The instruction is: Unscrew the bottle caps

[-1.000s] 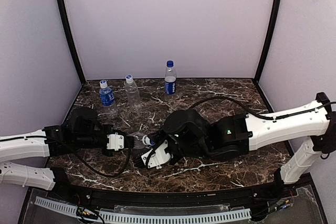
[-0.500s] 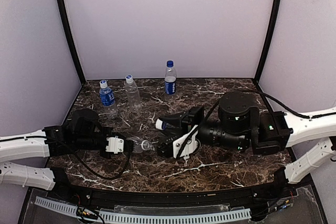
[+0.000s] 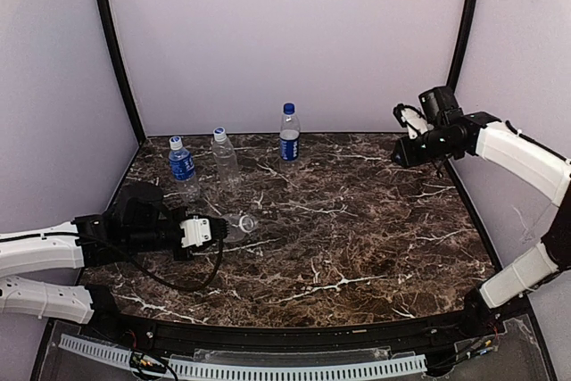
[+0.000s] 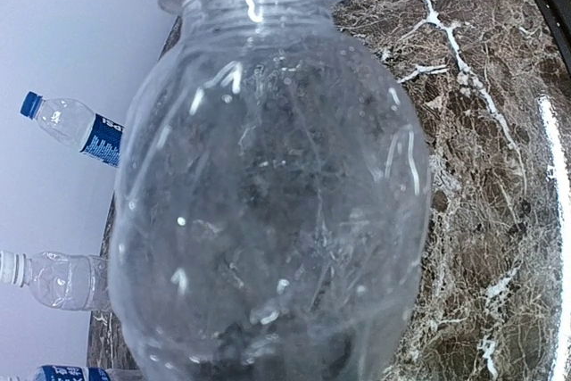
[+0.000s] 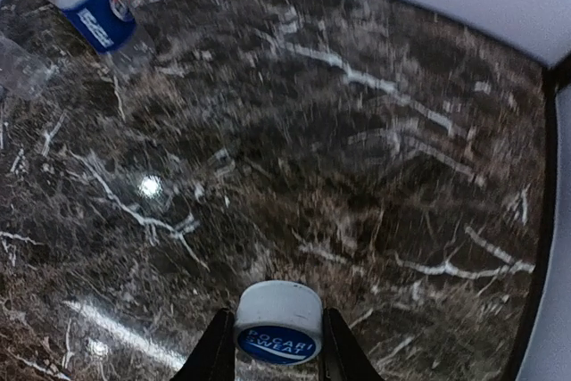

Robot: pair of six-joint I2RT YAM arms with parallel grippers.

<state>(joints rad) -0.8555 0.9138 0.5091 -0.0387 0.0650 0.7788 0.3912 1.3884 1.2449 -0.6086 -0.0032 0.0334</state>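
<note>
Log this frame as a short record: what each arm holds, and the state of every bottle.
left gripper: shut on a clear bottle, held on its side
bottle mouth: open, no cap, pointing toward the middle of the table
right gripper: raised at the far right, fingers shut on a cap
cap: white side, blue printed face
back row, upright and capped: labelled bottle, plain bottle, blue-capped bottle
</note>
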